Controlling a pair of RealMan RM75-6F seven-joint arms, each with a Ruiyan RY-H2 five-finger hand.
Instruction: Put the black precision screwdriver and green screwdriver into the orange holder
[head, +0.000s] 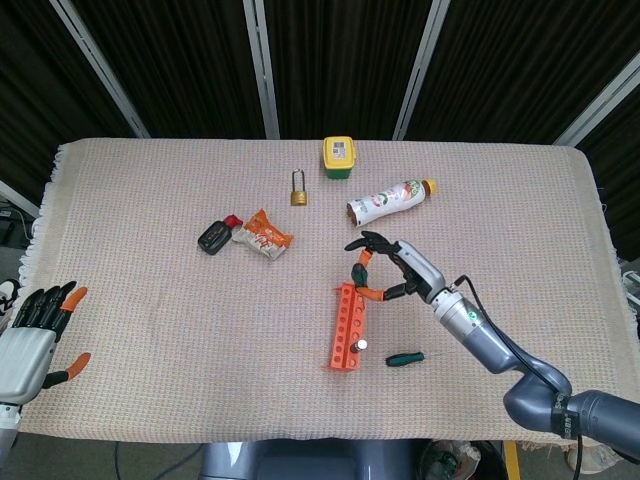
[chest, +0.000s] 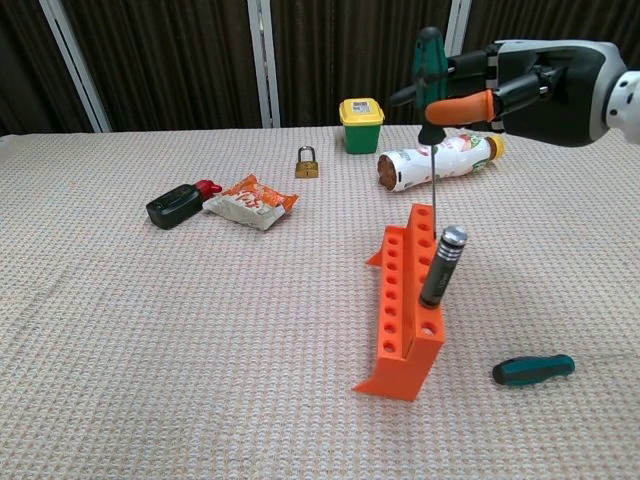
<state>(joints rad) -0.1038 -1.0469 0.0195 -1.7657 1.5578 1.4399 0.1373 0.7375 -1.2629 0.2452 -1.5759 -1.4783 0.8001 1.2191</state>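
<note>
The orange holder (head: 345, 325) (chest: 404, 300) lies mid-table and leans over to the right. The black precision screwdriver (chest: 441, 266) with its silver cap (head: 362, 344) stands in a near hole, tilted right. My right hand (head: 397, 272) (chest: 535, 92) pinches a green screwdriver (chest: 431, 62) upright by its handle. Its thin shaft (chest: 435, 185) points down and reaches the holder's far end. A second green-handled screwdriver (head: 405, 358) (chest: 533, 369) lies on the cloth right of the holder. My left hand (head: 38, 325) hangs open off the table's near left corner.
Behind the holder lie a bottle on its side (head: 391, 199) (chest: 435, 160), a yellow-green tub (head: 340, 157) (chest: 361, 124) and a brass padlock (head: 298, 189) (chest: 306, 162). A snack packet (head: 263, 233) (chest: 249, 200) and a black bottle with a red cap lie to the left.
</note>
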